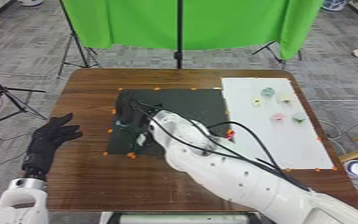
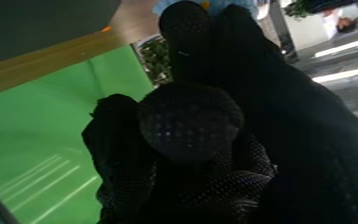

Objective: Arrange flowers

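Note:
In the head view my right hand is over the left part of the black mat, fingers bent down. A light blue flower shows at its fingertips. Whitish and green bits lie just below, partly dark against the mat. In the right wrist view my right hand is curled, with the light blue flower at its fingertips; its stem is hidden. Flowers in blue-green, yellow and pink lie on the white board. My left hand is open.
A pink-red item shows beside the right forearm, near the mat's right edge. The right arm crosses the front of the brown table, its black cables looping over it. A green screen stands behind the table.

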Robot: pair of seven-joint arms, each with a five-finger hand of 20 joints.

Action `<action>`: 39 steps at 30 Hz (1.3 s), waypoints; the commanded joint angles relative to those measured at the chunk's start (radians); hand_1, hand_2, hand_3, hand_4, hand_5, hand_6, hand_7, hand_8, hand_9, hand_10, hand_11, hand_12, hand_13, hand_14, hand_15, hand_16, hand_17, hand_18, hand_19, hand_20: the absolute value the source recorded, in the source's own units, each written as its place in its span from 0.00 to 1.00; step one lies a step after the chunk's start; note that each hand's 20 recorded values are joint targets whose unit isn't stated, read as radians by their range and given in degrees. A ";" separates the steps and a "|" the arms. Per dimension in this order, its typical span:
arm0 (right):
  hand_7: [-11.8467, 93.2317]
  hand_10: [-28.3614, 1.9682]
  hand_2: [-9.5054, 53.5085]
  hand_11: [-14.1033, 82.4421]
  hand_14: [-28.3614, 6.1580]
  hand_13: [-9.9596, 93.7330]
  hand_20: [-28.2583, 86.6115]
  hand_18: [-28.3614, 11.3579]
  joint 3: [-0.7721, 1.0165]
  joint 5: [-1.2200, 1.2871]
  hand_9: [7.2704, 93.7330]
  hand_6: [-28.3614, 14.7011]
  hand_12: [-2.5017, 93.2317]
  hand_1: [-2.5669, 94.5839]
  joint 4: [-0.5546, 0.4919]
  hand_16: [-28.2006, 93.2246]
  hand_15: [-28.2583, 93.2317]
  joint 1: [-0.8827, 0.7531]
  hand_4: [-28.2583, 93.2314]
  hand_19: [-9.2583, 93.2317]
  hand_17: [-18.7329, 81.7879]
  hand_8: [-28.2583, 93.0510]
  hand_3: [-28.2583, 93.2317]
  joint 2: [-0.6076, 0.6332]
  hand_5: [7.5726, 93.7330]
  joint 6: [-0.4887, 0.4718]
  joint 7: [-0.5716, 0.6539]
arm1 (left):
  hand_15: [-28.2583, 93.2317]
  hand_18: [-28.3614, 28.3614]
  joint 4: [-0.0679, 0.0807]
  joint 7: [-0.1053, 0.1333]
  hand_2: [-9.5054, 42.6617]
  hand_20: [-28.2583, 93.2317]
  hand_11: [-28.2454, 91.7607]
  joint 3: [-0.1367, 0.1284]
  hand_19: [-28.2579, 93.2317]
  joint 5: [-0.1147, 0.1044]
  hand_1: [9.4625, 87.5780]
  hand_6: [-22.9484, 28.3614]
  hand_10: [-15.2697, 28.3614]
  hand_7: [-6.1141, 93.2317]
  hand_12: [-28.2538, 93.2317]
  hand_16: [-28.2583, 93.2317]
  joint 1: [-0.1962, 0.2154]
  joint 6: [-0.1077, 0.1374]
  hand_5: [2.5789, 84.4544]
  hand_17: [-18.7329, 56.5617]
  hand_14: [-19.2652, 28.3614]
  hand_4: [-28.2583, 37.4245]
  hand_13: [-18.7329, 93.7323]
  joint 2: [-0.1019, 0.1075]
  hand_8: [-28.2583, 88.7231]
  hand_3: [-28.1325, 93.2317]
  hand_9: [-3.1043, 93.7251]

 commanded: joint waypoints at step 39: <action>0.29 0.60 0.00 0.27 0.80 0.96 0.65 0.45 -0.009 -0.255 0.78 0.72 0.40 0.57 0.038 0.51 0.68 -0.020 0.12 1.00 0.80 0.14 0.74 -0.031 0.60 -0.103 -0.014 | 0.45 0.75 0.004 -0.025 0.55 0.43 0.42 0.004 0.40 0.013 0.13 0.55 0.70 0.20 0.34 0.21 -0.002 -0.040 0.56 0.42 0.82 0.00 0.55 -0.001 0.19 0.79 0.54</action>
